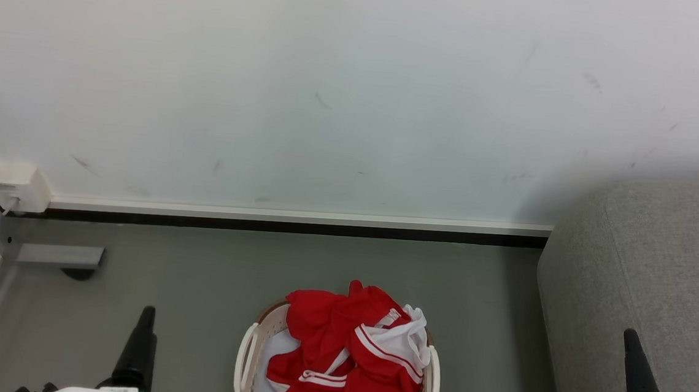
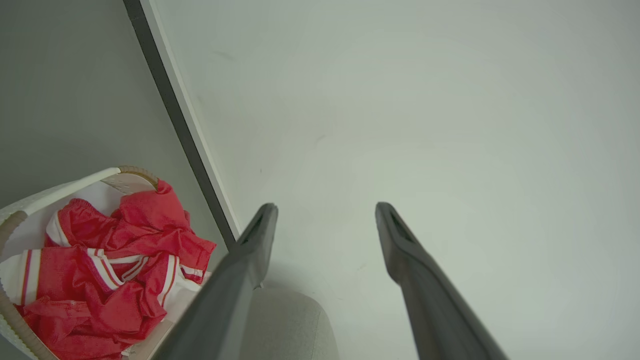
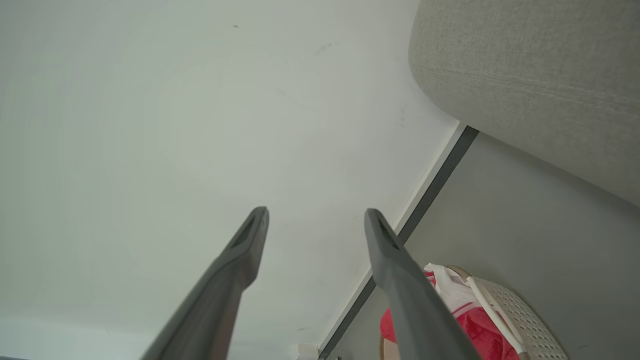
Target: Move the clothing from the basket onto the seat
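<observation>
Clothing [image 1: 347,356] heaped in basket [image 1: 244,356] on floor [image 1: 209,272], between left claw [image 2: 325,210] and right claw [image 3: 316,215], touching neither. Both claws spread apart, empty. Seat [image 1: 658,273] near right claw.

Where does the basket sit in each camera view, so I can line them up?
Head view: the basket is at bottom centre, cut by the lower edge.
Left wrist view: the basket is in the lower left corner.
Right wrist view: the basket is at the bottom edge, right of centre.
Shared landmark: the dark skirting strip along the wall's foot.
</observation>
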